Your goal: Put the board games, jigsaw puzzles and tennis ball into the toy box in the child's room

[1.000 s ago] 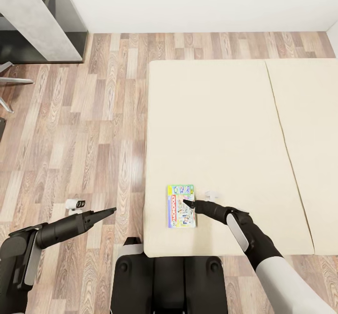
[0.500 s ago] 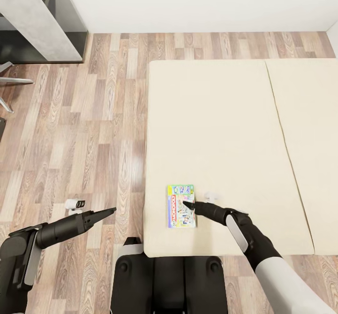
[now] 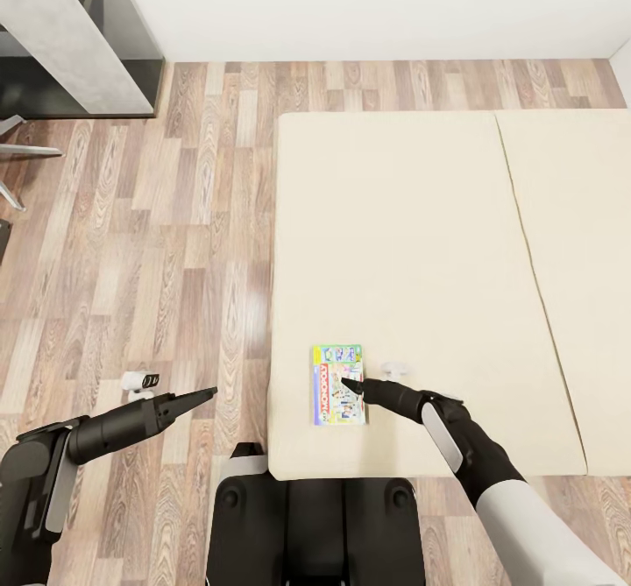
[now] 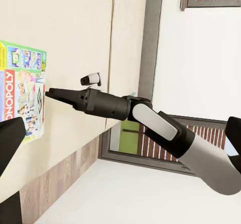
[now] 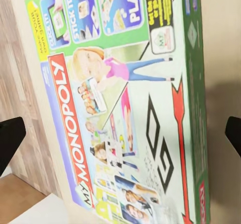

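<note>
One board game (image 3: 337,384), a green-edged Monopoly box with a red banner, lies flat on the beige bed (image 3: 412,244) near its front left corner. My right gripper (image 3: 345,382) hovers just over the box's right half, open, with its fingertips (image 5: 11,138) spread wide either side of the printed lid (image 5: 125,103). The left wrist view shows the same box (image 4: 22,88) with the right gripper (image 4: 52,94) pointing at it. My left gripper (image 3: 207,391) hangs open over the wood floor, left of the bed, holding nothing.
The small white object (image 3: 394,365) over the mattress is the camera on my right wrist. The other small white-and-black item (image 3: 140,381) is the camera on my left wrist. A grey desk end (image 3: 79,34) and chair legs (image 3: 17,152) stand at the far left.
My right gripper has sunk slightly toward the board game. The left arm and the box have not moved.
</note>
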Available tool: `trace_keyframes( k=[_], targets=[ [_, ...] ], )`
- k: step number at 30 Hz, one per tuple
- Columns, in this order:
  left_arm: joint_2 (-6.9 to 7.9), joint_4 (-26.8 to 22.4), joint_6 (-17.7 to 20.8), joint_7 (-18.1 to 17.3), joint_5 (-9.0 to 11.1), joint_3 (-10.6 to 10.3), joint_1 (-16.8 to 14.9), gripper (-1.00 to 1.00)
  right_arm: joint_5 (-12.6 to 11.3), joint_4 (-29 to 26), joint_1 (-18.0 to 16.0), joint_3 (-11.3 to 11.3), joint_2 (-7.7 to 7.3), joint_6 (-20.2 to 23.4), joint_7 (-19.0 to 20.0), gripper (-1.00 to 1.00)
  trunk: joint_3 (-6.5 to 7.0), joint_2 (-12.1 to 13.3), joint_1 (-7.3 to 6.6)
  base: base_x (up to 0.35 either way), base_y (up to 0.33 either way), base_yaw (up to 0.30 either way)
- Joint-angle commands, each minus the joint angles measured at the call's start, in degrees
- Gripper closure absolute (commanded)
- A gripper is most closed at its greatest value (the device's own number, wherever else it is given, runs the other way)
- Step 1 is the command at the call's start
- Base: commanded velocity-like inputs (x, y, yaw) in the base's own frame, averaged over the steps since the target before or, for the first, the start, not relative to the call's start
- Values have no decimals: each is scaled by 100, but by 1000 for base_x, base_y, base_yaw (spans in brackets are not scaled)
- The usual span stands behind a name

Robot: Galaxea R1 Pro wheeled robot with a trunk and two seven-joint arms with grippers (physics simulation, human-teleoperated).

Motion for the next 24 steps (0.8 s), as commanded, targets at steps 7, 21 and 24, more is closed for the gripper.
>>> trace_keyframes(
  k=[7, 21, 24],
  targets=[
    [-4, -1, 61, -10, -2, -6, 0, -100, -43, -1, 0, 21, 2, 35, 8, -100, -6, -9, 3, 0, 0, 0],
    [-6, -1, 61, -1, -2, -11, -1, -100, -29, 0, 2, 48, 8, 18, 22, -100, -6, -9, 3, 0, 0, 0],
    [-6, -1, 61, -1, -2, -12, -1, -100, -26, 0, 2, 50, 7, 18, 23, -100, -6, -9, 3, 0, 0, 0]
  ],
)
